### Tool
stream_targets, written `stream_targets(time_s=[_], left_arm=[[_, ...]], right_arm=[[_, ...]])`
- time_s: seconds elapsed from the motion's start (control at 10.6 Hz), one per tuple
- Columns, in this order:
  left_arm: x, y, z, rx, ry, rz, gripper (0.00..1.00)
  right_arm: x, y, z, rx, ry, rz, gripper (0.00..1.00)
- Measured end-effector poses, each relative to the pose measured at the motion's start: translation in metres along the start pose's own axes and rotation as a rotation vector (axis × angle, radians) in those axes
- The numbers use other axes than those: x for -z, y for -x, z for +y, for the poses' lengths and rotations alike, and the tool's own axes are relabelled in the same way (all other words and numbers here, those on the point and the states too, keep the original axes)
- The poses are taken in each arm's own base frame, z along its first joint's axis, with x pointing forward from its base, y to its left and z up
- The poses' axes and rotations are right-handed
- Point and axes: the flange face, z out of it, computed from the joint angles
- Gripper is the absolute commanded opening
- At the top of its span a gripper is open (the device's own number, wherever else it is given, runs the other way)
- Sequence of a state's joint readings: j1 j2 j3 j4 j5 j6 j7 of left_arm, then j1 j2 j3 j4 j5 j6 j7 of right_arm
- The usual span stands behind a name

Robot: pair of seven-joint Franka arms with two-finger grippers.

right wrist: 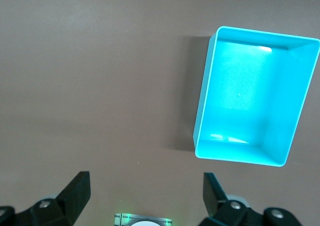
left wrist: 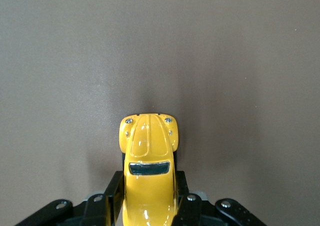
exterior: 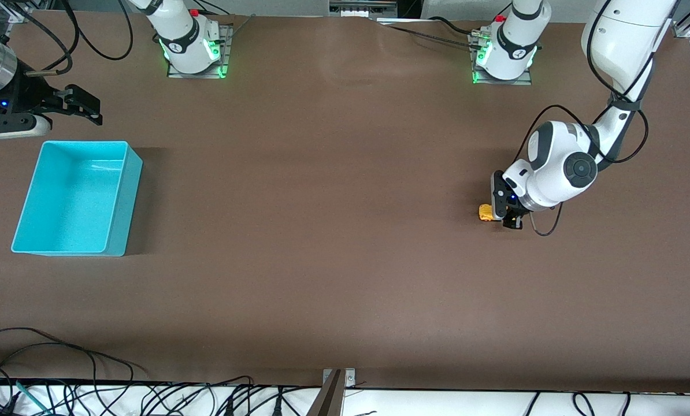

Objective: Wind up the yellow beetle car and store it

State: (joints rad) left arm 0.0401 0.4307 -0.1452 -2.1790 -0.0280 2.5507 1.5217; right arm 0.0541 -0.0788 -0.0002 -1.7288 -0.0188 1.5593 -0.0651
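Observation:
The yellow beetle car (exterior: pixel 486 212) stands on the brown table toward the left arm's end. My left gripper (exterior: pixel 504 215) is down at the table, shut on the car's rear half. In the left wrist view the black fingers (left wrist: pixel 186 206) press both flanks of the yellow beetle car (left wrist: pixel 148 151), whose rounded end sticks out past them. The turquoise bin (exterior: pixel 76 198) sits empty at the right arm's end of the table. My right gripper (exterior: pixel 82 108) waits in the air beside the bin, open, with nothing between its fingers (right wrist: pixel 77 191).
Both arm bases (exterior: pixel 193 43) stand along the table's edge farthest from the front camera. Loose black cables (exterior: pixel 62 370) lie along the edge nearest that camera. Bare brown tabletop stretches between the turquoise bin (right wrist: pixel 252 95) and the car.

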Motion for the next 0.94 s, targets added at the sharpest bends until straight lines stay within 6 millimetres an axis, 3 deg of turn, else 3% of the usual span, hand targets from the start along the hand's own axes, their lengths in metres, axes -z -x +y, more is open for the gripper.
stream_targets(time_s=[0.28, 0.47, 0.66, 0.94], left_arm=[[0.0, 0.0, 0.0, -0.023, 0.001, 0.0, 0.08], [0.0, 0.012, -0.001, -0.031, 0.002, 0.001, 0.08], [0.002, 0.043, -0.001, -0.032, -0.001, 0.004, 0.09], [0.007, 0.109, -0.002, -0.023, -0.011, 0.012, 0.1]], right_arm=[[0.0, 0.0, 0.0, 0.0, 0.0, 0.0, 1.0], [0.0, 0.0, 0.0, 0.0, 0.0, 0.0, 1.0], [0.0, 0.0, 0.0, 0.0, 0.0, 0.0, 1.0], [0.0, 0.0, 0.0, 0.0, 0.0, 0.0, 1.0]])
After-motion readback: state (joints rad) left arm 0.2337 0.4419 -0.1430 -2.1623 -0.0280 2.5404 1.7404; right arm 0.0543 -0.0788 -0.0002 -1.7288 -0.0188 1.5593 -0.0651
